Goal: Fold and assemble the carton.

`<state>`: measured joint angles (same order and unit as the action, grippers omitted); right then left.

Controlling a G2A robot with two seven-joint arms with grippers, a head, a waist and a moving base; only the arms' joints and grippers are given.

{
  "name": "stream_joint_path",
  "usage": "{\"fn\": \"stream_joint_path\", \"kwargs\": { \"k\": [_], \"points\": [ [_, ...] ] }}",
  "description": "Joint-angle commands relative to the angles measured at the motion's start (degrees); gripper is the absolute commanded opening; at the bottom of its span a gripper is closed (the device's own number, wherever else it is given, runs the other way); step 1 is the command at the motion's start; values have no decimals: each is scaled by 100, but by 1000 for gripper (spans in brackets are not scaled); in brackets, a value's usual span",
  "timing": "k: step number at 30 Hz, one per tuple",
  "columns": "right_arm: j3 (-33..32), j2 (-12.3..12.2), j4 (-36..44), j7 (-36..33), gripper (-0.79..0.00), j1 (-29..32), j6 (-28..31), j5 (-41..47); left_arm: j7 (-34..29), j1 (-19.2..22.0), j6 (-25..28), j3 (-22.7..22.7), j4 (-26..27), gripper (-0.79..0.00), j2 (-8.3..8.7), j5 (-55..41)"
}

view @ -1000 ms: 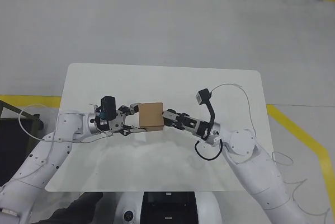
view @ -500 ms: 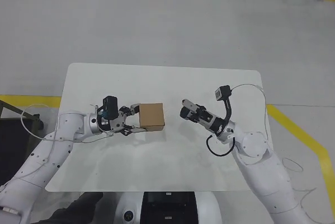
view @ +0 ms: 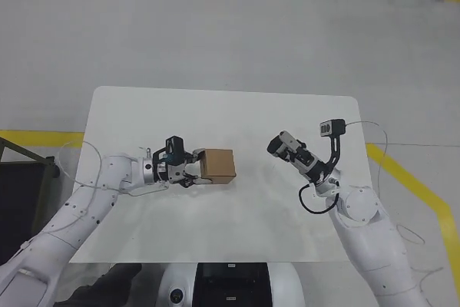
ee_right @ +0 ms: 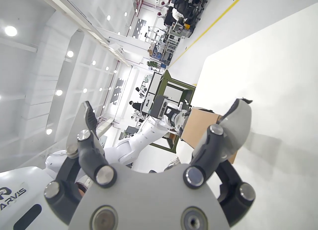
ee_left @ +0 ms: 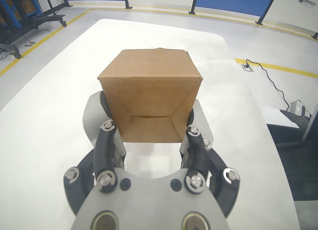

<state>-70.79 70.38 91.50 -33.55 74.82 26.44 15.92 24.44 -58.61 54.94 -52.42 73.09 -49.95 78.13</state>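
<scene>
A closed brown carton (view: 218,166) is held above the white table (view: 214,107), near its middle. My left gripper (view: 196,167) is shut on the carton from the left, one finger on each side wall. In the left wrist view the carton (ee_left: 149,84) stands upright between the two fingers (ee_left: 95,106), its folded end flaps facing the camera. My right gripper (view: 278,143) hangs open to the right of the carton, raised and apart from it. In the right wrist view that gripper (ee_right: 162,111) has nothing between its fingers, and the carton (ee_right: 198,126) lies beyond it.
A dark green frame (view: 7,169) stands on the floor off the table's left edge. Yellow floor tape (view: 414,184) runs past the right side. Bare tabletop shows around the carton on all sides but the left.
The right gripper let go of the carton and drew back up and to the right. The left gripper lowered the carton and moved it a little to the right.
</scene>
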Motion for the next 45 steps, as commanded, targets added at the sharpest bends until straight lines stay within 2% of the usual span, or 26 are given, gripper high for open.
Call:
{"fn": "stream_joint_path", "kwargs": {
  "k": [1,9,11,14,16,18,25,30,34,38,45],
  "points": [
    [-13,2,-41,16,0,2,78,41,-72,139,-27,115,-199,-560,-70,-34],
    [-47,3,-181,-4,0,3,223,189,-272,572,-117,505,-743,-542,-316,67],
    [-55,3,-202,-5,0,4,233,213,-330,654,-128,579,-860,-502,-363,128],
    [-70,0,-209,-21,0,12,238,253,-351,741,-138,653,-999,-400,-427,129],
    [-82,-2,-208,-21,0,21,220,263,-359,777,-139,676,-1079,-145,-455,128],
    [-94,-5,-202,-27,0,26,187,266,-375,800,-112,680,-1146,-9,-475,101],
    [-106,-7,-196,-3,0,33,92,255,-216,807,73,544,-1286,0,-477,-59],
    [-109,-7,-192,64,0,28,-141,231,54,680,238,260,-1181,0,-377,-103],
    [-165,-17,-195,321,0,-24,-546,-89,726,396,306,-103,-915,0,-199,-432],
    [-278,-32,-163,548,0,-64,-897,-332,1016,173,306,-577,-732,0,42,-728],
    [-540,-76,-5,926,0,-77,-1269,-926,680,-262,306,-1621,-319,0,390,-1203]
  ]
}}
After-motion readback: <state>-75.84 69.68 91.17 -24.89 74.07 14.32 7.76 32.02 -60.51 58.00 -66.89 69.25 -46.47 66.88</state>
